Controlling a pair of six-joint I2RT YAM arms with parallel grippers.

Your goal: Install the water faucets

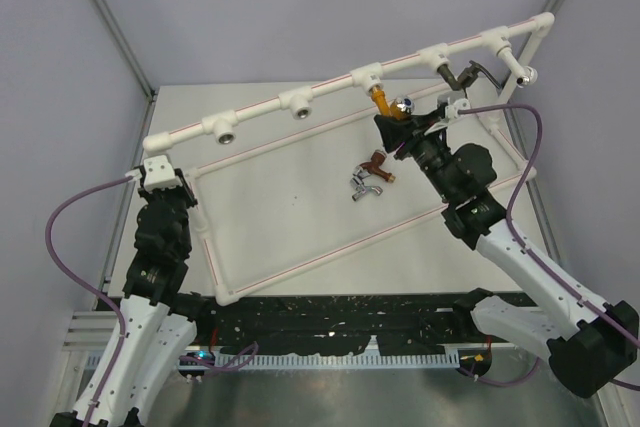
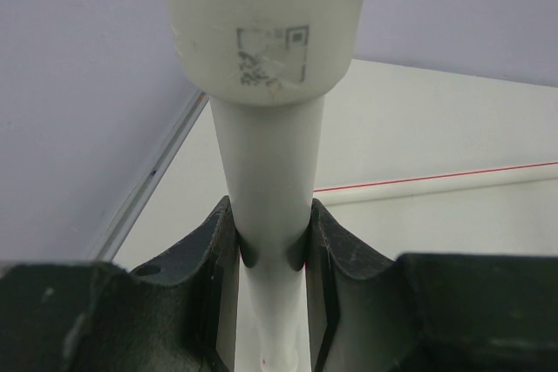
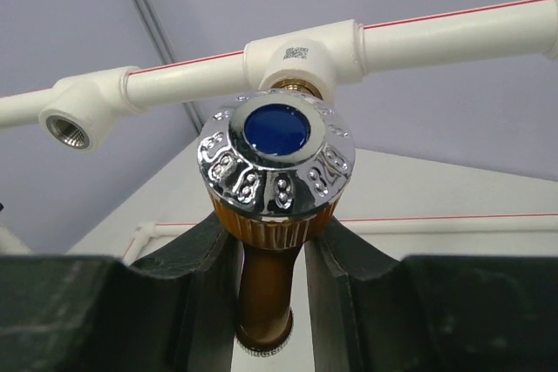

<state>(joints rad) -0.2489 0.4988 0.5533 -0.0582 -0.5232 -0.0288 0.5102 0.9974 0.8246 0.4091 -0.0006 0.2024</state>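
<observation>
Top external: dark grey faucet [image 1: 466, 75] hangs from a socket near the right end of the frame [image 1: 262, 115]. Next socket along: orange faucet [image 1: 383, 99], with right tool [image 1: 397, 129] clamped on it; seating depth cannot be told. Unfitted on the counter [image 1: 280, 217]: red-brown faucet [image 1: 376, 160], silver faucet [image 1: 363, 188]. Two left sockets [image 1: 226, 131] are empty. Frame post is clamped by left tool [image 1: 160, 173]. Judged roughly halfway.
</observation>
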